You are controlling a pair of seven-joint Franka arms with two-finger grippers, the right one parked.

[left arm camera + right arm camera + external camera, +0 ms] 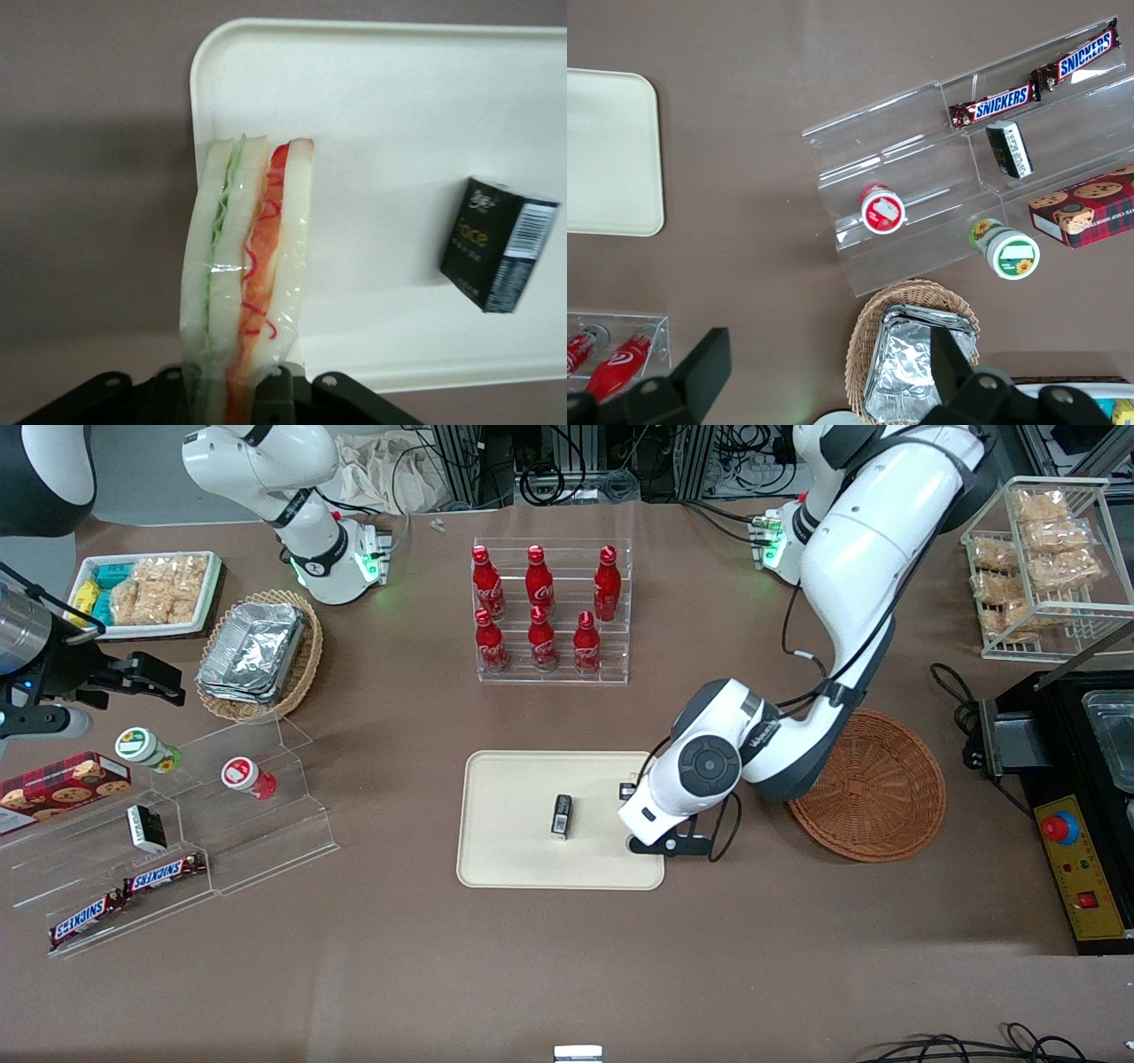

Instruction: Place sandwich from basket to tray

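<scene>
The sandwich (pixel 248 283), a wrapped wedge of white bread with green and orange-red filling, stands on edge between the fingers of my left gripper (pixel 223 394), which is shut on it. It hangs over the edge of the cream tray (pixel 399 133) that is closest to the basket. In the front view the arm's wrist (pixel 682 784) covers that tray edge and hides the sandwich. The round reddish-brown basket (pixel 873 788) lies beside the tray (pixel 514 850), toward the working arm's end, with nothing in it.
A small black box (pixel 562 816) lies on the tray. A rack of red bottles (pixel 549 611) stands farther from the camera. A tan basket of foil containers (pixel 261 651) and clear snack shelves (pixel 177 824) are toward the parked arm's end. A control box (pixel 1076 850) sits beside the reddish-brown basket.
</scene>
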